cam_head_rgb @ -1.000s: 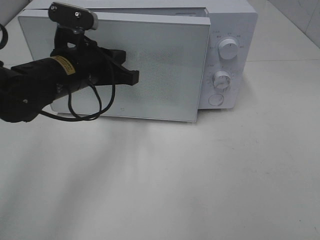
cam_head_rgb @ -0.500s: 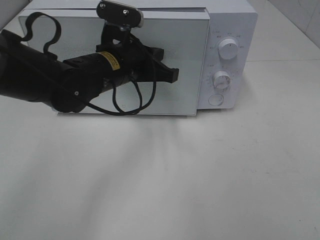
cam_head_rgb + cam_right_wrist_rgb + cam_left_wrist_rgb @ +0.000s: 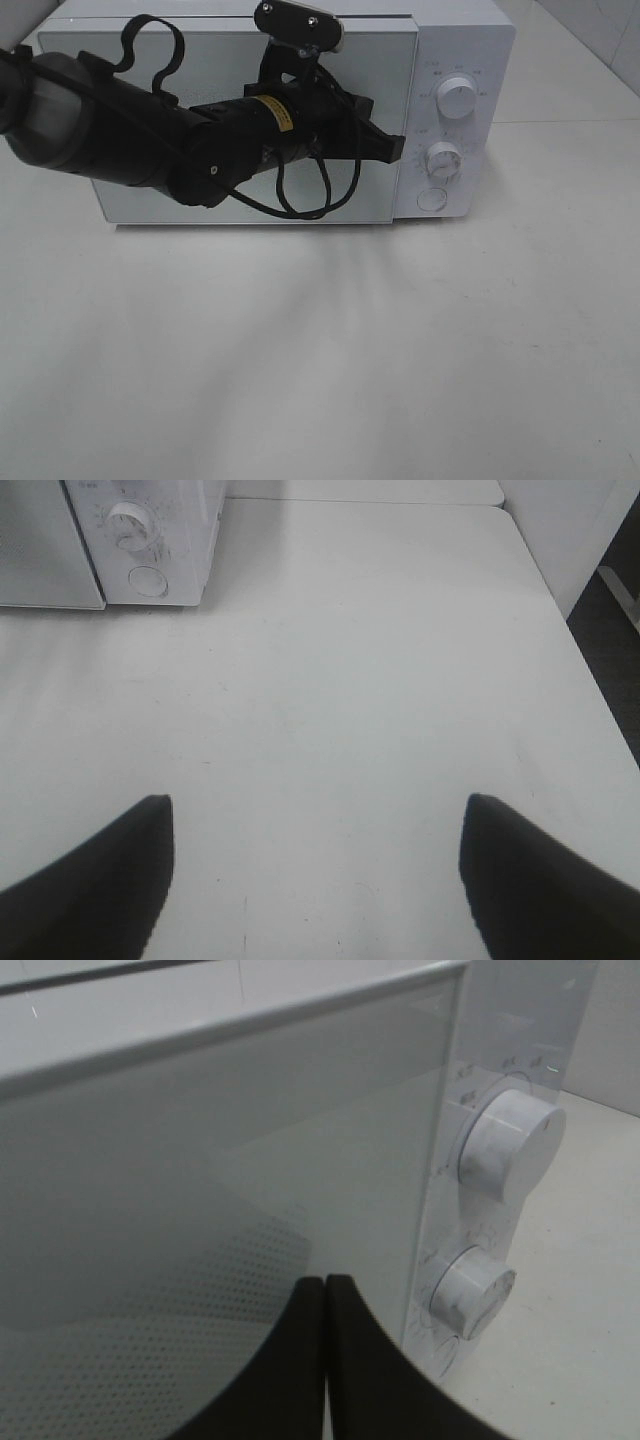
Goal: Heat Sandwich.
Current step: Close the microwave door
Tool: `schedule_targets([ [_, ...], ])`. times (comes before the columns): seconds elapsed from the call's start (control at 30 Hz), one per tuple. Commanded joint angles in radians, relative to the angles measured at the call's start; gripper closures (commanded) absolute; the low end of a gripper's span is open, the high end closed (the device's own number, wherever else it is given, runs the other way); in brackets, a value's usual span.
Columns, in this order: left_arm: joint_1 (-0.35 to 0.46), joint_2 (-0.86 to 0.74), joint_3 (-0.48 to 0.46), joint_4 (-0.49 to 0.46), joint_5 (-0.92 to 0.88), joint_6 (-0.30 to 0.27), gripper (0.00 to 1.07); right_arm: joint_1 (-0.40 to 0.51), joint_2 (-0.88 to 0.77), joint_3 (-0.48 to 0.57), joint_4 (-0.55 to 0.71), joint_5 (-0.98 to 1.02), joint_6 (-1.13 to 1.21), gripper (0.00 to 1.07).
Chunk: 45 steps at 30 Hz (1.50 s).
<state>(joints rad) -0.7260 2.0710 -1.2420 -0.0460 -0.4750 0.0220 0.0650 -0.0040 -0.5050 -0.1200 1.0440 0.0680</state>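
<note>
Sandwich not visible in any view; its place cannot be told. Left tool (image 3: 325, 1295), fingers pressed together, is held at the front of the closed microwave door (image 3: 380, 70), beside the lower dial (image 3: 443, 159). Right tool (image 3: 318, 810), spread and empty, is held above the table (image 3: 350, 660).

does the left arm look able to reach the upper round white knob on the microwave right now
Probably yes: the left gripper, shut, sits at the right edge of the white microwave's door, and nothing lies between it and the upper round white knob.
</note>
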Motion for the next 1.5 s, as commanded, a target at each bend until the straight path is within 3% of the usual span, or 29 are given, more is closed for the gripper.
schedule_targets([
  [0.03,0.026,0.019,-0.057,-0.058,-0.031,-0.002,1.07,-0.008,-0.027,0.001,0.002,-0.006,-0.008,0.31],
  [0.3,0.050,0.049,-0.121,-0.059,0.007,-0.006,1.07,-0.008,-0.027,0.001,0.002,-0.006,-0.008,0.31],
  [1.0,0.039,0.018,-0.110,-0.052,0.031,-0.006,1.07,-0.008,-0.027,0.001,0.002,-0.006,-0.008,0.31],
  [1.5,-0.028,-0.119,0.109,-0.040,0.000,-0.005,1.07,-0.008,-0.027,0.001,0.002,-0.006,-0.008,0.31],
])
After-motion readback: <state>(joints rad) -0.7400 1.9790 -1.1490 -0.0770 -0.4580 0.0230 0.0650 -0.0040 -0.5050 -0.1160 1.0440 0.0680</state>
